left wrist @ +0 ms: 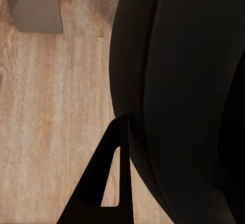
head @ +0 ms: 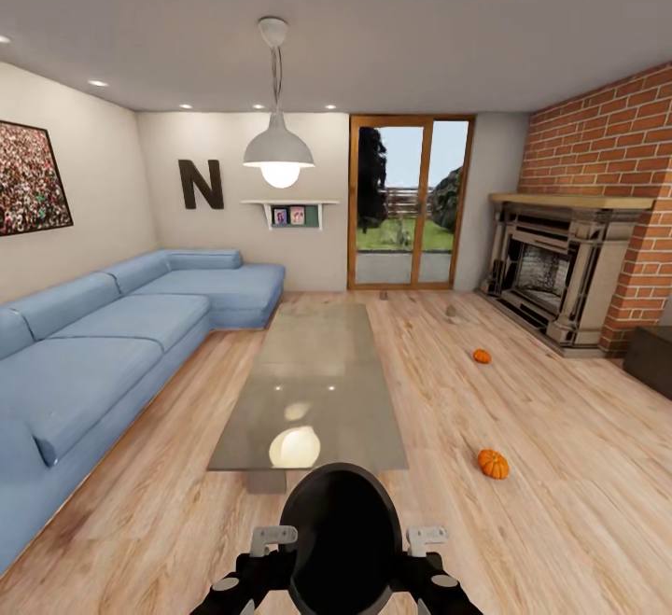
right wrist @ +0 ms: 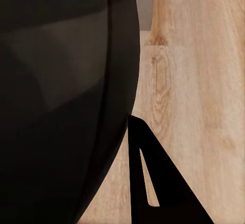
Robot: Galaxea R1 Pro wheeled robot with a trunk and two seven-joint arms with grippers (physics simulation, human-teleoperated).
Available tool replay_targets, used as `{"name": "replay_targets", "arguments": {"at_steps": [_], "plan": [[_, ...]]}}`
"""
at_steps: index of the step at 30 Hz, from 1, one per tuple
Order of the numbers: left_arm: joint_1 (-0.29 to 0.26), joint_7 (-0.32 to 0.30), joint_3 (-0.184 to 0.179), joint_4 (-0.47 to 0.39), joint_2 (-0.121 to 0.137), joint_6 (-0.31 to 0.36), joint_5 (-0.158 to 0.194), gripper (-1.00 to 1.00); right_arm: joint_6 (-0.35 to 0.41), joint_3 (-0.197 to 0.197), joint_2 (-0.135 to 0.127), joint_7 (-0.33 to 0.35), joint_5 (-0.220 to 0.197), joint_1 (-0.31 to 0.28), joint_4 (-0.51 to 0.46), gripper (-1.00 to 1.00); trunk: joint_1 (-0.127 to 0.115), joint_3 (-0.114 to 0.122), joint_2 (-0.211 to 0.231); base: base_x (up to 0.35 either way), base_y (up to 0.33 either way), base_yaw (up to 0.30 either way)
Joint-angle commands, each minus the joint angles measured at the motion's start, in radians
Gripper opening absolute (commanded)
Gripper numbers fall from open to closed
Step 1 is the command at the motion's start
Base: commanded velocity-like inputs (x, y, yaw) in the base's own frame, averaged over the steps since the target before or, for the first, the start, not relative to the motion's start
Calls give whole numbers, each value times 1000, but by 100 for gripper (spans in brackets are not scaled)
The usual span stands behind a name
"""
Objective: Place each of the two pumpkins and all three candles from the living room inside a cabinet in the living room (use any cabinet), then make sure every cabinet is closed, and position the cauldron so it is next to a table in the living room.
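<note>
Cauldron (head: 341, 540), a round black pot, is seen low in the head view, held between the two grippers just in front of the near end of the glass coffee table (head: 313, 382). Left gripper (head: 266, 545) is pressed to one side of the pot and right gripper (head: 425, 545) to the other; in each wrist view one dark finger (left wrist: 109, 178) (right wrist: 153, 178) lies against the black wall (left wrist: 178, 101) (right wrist: 61, 101), so each gripper is taken to be clamped on the rim, though the second finger of each is hidden. Two orange pumpkins rest on the wooden floor (head: 579, 466) to the right of the table: the nearer pumpkin (head: 493, 464) and the farther pumpkin (head: 482, 356). A small grey object (head: 452, 314) farther back may be a candle; this cannot be told. A dark cabinet (head: 651, 360) edge is seen beside the brick fireplace (head: 560, 270). A blue sofa (head: 103, 335) lines the left wall.
</note>
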Motion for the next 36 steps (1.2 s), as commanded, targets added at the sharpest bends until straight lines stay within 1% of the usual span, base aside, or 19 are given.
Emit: {"name": "replay_targets", "arguments": {"at_steps": [1,6,13,36], "plan": [[0,-5,-34,-4,1,-16,15,-100,6,3,11,4,-88,-2,-1,-100,4,-4,-8,0,0,0],[0,-5,-34,-4,1,-16,17,-100,5,3,11,4,-88,-2,-1,-100,23,-20,-43,0,0,0],[0,-5,-34,-4,1,-16,17,-100,-23,3,11,2,-87,-2,-1,-100,50,-42,-92,0,0,0],[0,-5,-34,-3,1,-16,17,-100,-24,3,11,2,-87,-1,-1,-100,138,-114,-253,0,0,0]]}}
